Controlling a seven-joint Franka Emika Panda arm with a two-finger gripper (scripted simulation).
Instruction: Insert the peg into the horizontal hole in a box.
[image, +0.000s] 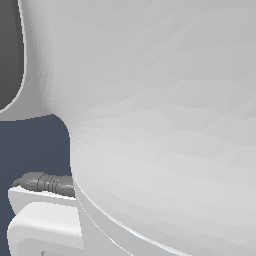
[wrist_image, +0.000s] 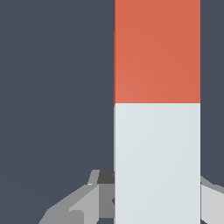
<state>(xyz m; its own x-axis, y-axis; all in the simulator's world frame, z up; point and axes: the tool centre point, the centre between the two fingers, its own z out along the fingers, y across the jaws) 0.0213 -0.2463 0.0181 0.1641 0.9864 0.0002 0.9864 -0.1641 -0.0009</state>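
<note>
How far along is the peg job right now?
Done: nothing visible yet. In hand: the fingers flank the peg at its white half; whether they grip it is unclear. Left: insertion, since no box or hole shows in either view and the arm blocks the exterior one.

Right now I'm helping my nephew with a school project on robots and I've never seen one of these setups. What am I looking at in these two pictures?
These are computer renders of one simulated robot arm. The exterior view comes from a camera off the arm, but the arm's white body stands so close that it fills nearly the whole picture; only a strip of dark background and a ribbed grey part show beside it. The wrist view comes from a camera on the arm's wrist, looking past its claw. There you see the peg, a long bar, one half orange-red and one half pale. The grey fingers stand on either side of the pale half, so the claw seems to be holding it, though the contact itself is hidden. The box and its hole appear in neither picture, and no table surface is recognisable.
</note>
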